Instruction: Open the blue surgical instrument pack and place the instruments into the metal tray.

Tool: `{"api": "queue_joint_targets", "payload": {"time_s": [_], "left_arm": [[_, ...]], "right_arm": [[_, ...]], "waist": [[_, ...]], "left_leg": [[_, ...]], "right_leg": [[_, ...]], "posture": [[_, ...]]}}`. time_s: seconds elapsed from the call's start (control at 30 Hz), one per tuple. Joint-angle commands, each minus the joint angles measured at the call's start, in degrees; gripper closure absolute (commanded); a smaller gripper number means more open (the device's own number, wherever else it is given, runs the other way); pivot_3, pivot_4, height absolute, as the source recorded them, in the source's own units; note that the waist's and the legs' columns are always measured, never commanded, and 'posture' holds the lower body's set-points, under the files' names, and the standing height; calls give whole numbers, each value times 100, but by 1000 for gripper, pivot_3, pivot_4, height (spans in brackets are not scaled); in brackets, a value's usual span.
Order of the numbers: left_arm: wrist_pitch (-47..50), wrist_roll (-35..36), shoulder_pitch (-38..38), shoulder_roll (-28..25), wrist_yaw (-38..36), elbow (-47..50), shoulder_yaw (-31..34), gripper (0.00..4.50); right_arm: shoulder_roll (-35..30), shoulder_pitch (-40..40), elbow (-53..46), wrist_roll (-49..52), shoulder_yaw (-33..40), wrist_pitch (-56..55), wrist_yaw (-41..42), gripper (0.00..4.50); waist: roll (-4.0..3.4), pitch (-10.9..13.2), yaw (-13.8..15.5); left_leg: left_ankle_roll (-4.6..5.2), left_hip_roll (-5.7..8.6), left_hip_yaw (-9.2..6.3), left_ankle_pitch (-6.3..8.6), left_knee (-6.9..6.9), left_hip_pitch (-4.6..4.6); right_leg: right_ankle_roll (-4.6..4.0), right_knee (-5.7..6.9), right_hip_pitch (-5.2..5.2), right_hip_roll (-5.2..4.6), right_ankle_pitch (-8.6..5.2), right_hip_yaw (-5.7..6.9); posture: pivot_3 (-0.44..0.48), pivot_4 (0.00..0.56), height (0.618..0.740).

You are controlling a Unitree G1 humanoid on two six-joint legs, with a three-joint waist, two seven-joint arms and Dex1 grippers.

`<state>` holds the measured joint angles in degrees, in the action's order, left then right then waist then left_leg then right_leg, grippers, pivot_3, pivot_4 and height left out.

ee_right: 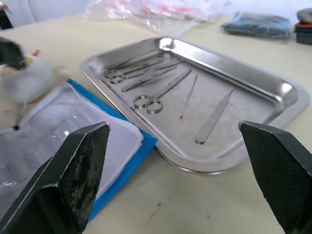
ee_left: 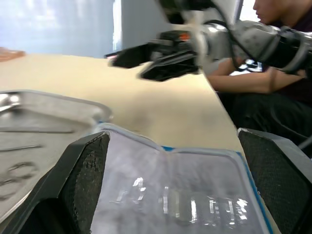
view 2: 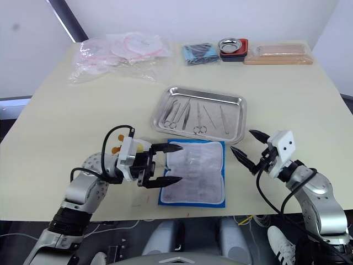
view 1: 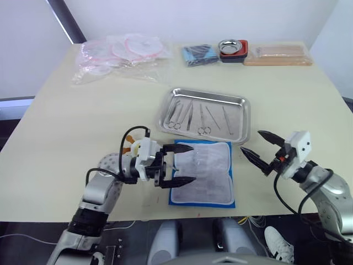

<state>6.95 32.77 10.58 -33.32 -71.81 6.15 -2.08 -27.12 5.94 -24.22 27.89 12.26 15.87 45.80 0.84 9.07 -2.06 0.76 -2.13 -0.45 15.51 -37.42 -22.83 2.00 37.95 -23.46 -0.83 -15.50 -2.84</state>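
- On the bench [view 1: 83, 118], near its front edge, the one blue surgical instrument pack [view 1: 202, 172] lies unfolded, pale lining up, with blue border showing along its right and front sides.
- Just behind it sits the one metal tray [view 1: 240, 117], its near rim close to the pack's far edge.
- In the tray lie the instruments [ee_right: 156, 83]: about six slim tools, two pairs of ring-handled ones among them, the rest straight, all side by side.
- Left end effector [view 1: 185, 164]: fingers spread wide, holding nothing, poised over the pack's left edge; no tip touches the lining.
- Right end effector [view 1: 260, 145]: fingers spread wide, empty, above the bench just right of the pack and tray's near corner.
- Along the far edge: clear plastic bags [view 1: 118, 55], one darker blue bundle [view 1: 199, 54], one small bowl in a red holder [view 1: 233, 49], one tan board [view 1: 278, 55].
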Motion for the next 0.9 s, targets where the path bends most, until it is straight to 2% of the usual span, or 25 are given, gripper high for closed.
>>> {"api": "queue_joint_targets", "payload": {"time_s": [0.03, 0.17, 0.4, 0.63, 0.9], "left_arm": [[217, 173, -162, -174, 367, 125, 583, 0], [177, 129, -790, -613, 573, -435, 1618, 0], [133, 93, -1721, -1092, 301, -725, 2394, 0], [-196, -298, -2610, -1074, 324, -912, 2560, 0], [-425, -840, -2491, -907, 935, -1042, 2344, 0]], "right_arm": [[-163, 217, 63, 275, 387, -486, 441, 55], [-355, 1006, 274, 689, 1074, -696, 971, 55], [-566, 1760, 686, 634, 1542, -1145, 1475, 55], [-564, 2080, 1262, 629, 1859, -1519, 1683, 55], [-637, 2107, 1752, 450, 1762, -1821, 1911, 55]], "waist": [[-2, 2, 0], [-2, 2, 14], [0, 3, 25], [1, 3, 31], [1, -2, 115]], "left_leg": [[0, 0, 0, 0, 0, 0], [0, -1, 3, 0, 0, 3], [-1, -1, 16, 0, -1, 7], [-3, -3, 26, -1, -7, 24], [-3, -3, 31, -1, -7, 39]], "right_leg": [[0, 0, 0, 0, 0, 0], [-1, 1, 0, -4, 0, -1], [0, -1, 2, -17, 0, -4], [0, 4, 8, -16, 1, -12], [0, 10, 17, -13, 2, -15]], "posture": [[0, 150, 740], [0, 150, 740], [0, 150, 740], [0, 150, 740], [0, 150, 740]]}}
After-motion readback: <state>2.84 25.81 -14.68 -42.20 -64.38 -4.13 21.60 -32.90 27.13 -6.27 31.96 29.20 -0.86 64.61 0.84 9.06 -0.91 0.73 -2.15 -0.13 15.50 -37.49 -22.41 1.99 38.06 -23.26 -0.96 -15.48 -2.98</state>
